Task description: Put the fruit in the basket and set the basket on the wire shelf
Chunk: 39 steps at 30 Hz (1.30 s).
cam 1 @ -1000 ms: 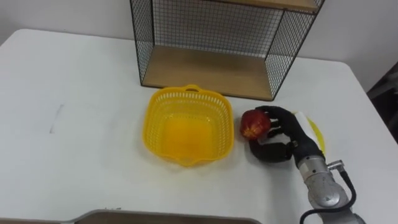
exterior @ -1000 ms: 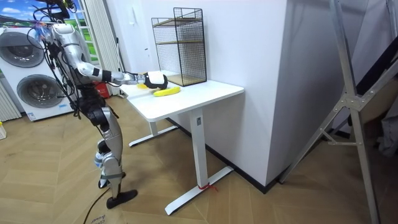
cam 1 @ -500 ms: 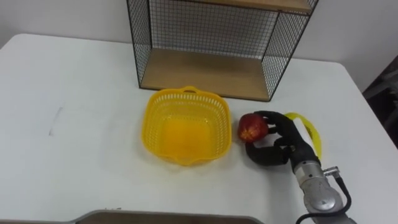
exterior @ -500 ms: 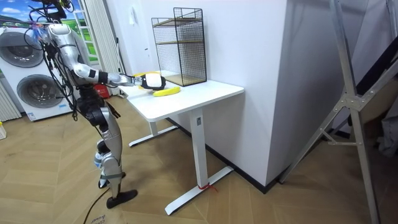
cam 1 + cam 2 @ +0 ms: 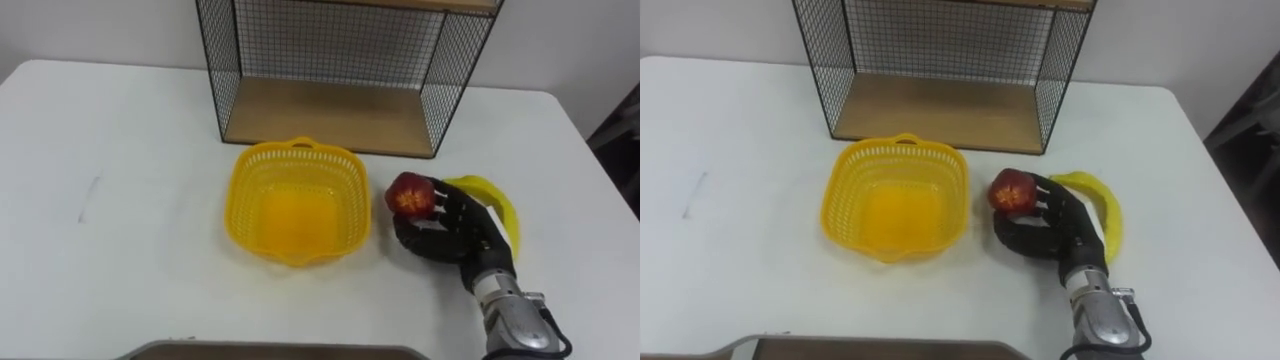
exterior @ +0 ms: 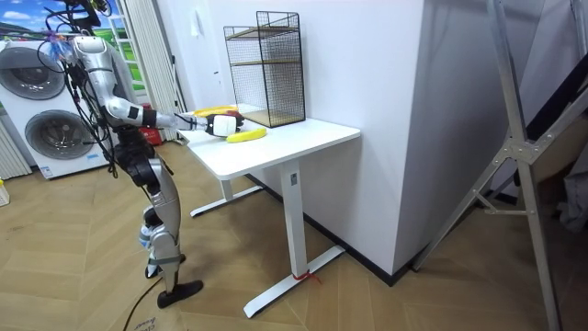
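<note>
A red apple (image 5: 409,195) sits in my right hand (image 5: 450,230), whose dark fingers curl round it, just right of the yellow basket (image 5: 297,198). The basket stands empty on the white table (image 5: 120,200), in front of the wire shelf (image 5: 340,70). A yellow banana (image 5: 495,205) lies on the table behind and to the right of my hand, partly hidden by it. In the room view I stand at the table's end with my right hand (image 6: 220,124) stretched out over the table, near the banana (image 6: 246,135).
The wire shelf (image 5: 940,60) has a wooden bottom board (image 5: 335,118) open to the front. A grey edge (image 5: 270,350) shows at the bottom of the eye view. Washing machines (image 6: 46,129) stand behind me in the room view.
My right hand has lifted the apple slightly and drawn back toward me, uncovering more of the banana. The eye view has shifted a little.
</note>
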Motion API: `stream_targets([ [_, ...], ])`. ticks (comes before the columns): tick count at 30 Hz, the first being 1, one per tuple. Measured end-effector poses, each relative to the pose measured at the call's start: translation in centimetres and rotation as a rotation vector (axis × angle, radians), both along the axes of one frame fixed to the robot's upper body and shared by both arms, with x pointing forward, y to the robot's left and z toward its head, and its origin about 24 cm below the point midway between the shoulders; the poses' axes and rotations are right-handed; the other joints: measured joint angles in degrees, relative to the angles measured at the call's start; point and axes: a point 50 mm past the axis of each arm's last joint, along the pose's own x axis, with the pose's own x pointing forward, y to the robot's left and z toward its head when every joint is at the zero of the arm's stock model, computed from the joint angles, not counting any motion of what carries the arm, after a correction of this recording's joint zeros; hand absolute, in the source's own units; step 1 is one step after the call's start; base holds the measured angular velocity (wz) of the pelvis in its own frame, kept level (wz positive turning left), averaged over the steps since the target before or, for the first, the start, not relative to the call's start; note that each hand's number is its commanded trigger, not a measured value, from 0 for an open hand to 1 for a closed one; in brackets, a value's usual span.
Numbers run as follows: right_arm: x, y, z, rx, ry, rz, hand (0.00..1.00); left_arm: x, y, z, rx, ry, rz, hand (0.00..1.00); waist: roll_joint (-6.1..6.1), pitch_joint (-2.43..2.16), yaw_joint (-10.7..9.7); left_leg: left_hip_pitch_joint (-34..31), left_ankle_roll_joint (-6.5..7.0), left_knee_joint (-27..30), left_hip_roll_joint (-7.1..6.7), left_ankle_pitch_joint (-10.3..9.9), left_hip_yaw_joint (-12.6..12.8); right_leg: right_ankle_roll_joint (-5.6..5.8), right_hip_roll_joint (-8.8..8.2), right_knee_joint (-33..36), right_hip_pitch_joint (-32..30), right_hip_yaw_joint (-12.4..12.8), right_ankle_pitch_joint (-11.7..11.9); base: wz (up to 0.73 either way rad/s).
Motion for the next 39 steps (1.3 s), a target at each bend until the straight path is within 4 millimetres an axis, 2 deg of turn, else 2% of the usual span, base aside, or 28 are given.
stream_targets([
  [1, 0.0, 0.0, 0.1, 0.01, -0.005, -0.003, 1.0, 0.0, 0.0, 0.0, 0.0, 0.001, 0.0, 0.0, 0.15, -0.03, 0.01, 0.0, 0.0, 0.0, -0.01, 0.0, 0.05, 0.0, -0.01, 0.0, -0.01, 0.0, 0.0, 0.0],
  [3, 0.3, 0.2, 0.7, 0.036, -0.032, -0.007, 1.0, -0.2, -0.1, 0.0, -0.003, 0.006, 0.002, 0.0, 0.99, 0.24, -0.05, -0.07, 0.01, 0.02, -0.03, 0.01, 0.18, 0.0, -0.04, 0.01, -0.15, 0.08, 0.0, 0.0],
  [7, 0.5, 0.4, 1.4, 0.043, -0.064, 0.0, 1.0, -0.7, -0.2, -0.2, -0.006, 0.025, 0.005, 0.0, 1.27, 0.11, 0.06, -0.25, 0.0, 0.1, 0.0, 0.03, 0.28, 0.0, -0.04, 0.09, -0.37, 0.04, 0.0, -0.01],
  [16, 1.1, 1.6, 3.4, -0.016, -0.152, 0.074, 1.0, -0.5, -0.2, -0.3, -0.009, 0.041, -0.015, 0.0, -0.09, -0.01, 0.29, -0.83, 0.01, 0.8, -0.04, 0.03, 0.16, 0.01, -0.15, 0.17, -0.93, -0.16, 0.01, 0.0],
  [21, 1.9, 3.2, 6.8, -0.068, -0.299, 0.188, 1.0, 0.1, -0.2, -0.2, -0.008, 0.027, -0.024, 0.0, -0.16, 0.09, 0.47, -1.09, 0.01, 0.87, 0.0, 0.04, 0.26, 0.01, -0.11, 0.81, -1.44, 0.0, 0.0, -0.02],
  [24, 2.3, 4.0, 7.9, -0.15, -0.348, 0.272, 1.0, 0.6, -0.3, -0.2, -0.011, 0.018, -0.037, 0.0, -0.7, 0.12, 0.71, -1.47, 0.01, 0.86, 0.0, 0.04, 0.29, 0.01, -0.1, 0.89, -1.76, 0.17, 0.0, 0.0],
  [28, 2.5, 5.5, 8.2, -0.277, -0.368, 0.399, 1.0, 1.0, 0.0, -0.1, -0.02, 0.017, -0.045, 0.0, -1.42, -0.1, 1.46, -1.89, 0.02, 0.87, 0.05, 0.04, 0.66, 0.0, 0.08, 0.89, -2.39, 0.87, 0.08, -0.06],
  [30, 2.7, 6.4, 8.5, -0.315, -0.378, 0.458, 1.0, 1.5, 0.3, 0.0, -0.025, 0.008, -0.051, 0.0, -1.84, 0.29, 2.26, -1.93, 0.02, 0.98, 0.12, 0.05, 0.71, -0.03, 0.19, 0.85, -2.58, 0.91, 0.26, -0.03],
  [33, 2.8, 7.4, 8.5, -0.341, -0.381, 0.536, 0.99, 1.6, 0.7, 0.1, -0.035, 0.016, -0.064, 0.0, -2.19, 0.22, 2.63, -1.96, 0.02, 0.96, 0.12, 0.05, 0.51, -0.03, 0.19, 0.77, -2.51, 0.64, 0.27, 0.02],
  [34, 2.8, 7.6, 8.5, -0.345, -0.38, 0.548, 0.24, 1.6, 0.7, 0.1, -0.037, 0.017, -0.065, 0.0, -2.2, 0.23, 2.91, -1.94, 0.02, 0.94, 0.12, 0.05, 0.53, -0.03, 0.18, 0.77, -2.5, 0.63, 0.27, 0.0],
  [35, 2.8, 7.7, 8.5, -0.354, -0.376, 0.564, 0.0, 1.8, 0.7, 0.1, -0.045, 0.015, -0.068, 0.0, -2.21, 0.23, 3.43, -1.92, 0.02, 0.92, 0.12, 0.05, 0.63, -0.03, 0.17, 0.73, -2.51, 0.69, 0.27, 0.0],
  [39, 2.7, 7.8, 8.3, -0.373, -0.364, 0.586, 0.0, 2.1, 0.7, 0.1, -0.058, 0.011, -0.065, 0.0, -2.04, 0.36, 4.28, -1.93, 0.02, 0.85, 0.12, 0.05, 0.62, -0.03, 0.15, 0.71, -2.51, 0.61, 0.27, 0.0],
])
